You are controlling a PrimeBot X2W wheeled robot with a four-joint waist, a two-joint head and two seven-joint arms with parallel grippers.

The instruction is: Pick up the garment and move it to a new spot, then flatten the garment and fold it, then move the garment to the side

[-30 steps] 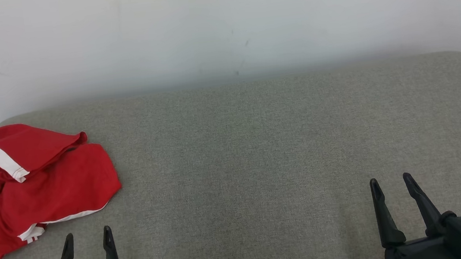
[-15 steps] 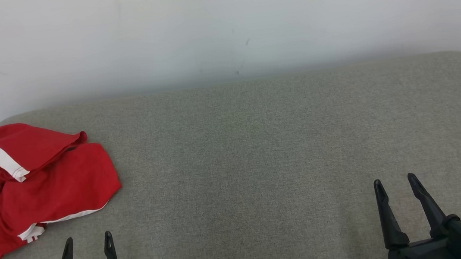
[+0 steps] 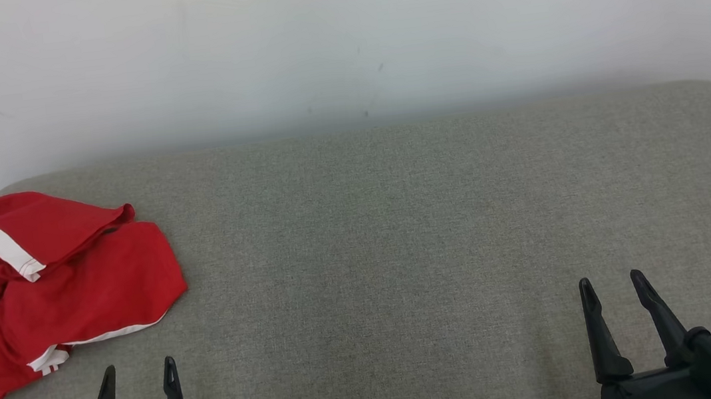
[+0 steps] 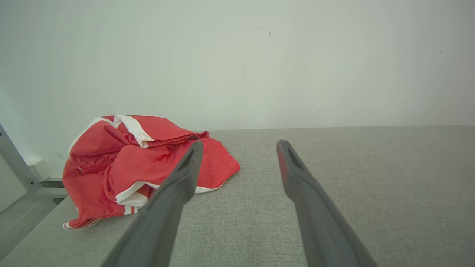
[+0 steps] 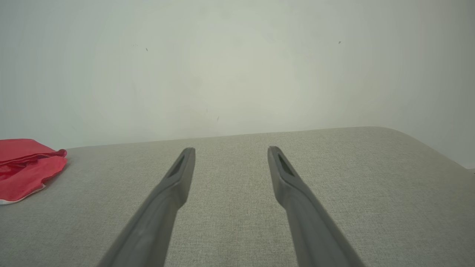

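moved: left gripper [image 3: 139,366] and right gripper [image 3: 609,277] ease back slightly.
red shorts [image 3: 57,287]: crumpled, white-striped, left end of the grey pad [image 3: 400,234].
left gripper: spread wide, empty, shorts just ahead-left.
right gripper: spread wide, empty, shorts well apart.

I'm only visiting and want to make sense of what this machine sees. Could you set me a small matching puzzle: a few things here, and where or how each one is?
Things:
1. garment
2. left gripper
3. right gripper
4. wall

Descriptions:
A. lower right of the head view, open and empty
B. red with white stripes, crumpled at the left of the grey surface
C. plain and pale, behind the surface
D. lower left of the head view, open, touching nothing

Pairs: 1-B, 2-D, 3-A, 4-C.
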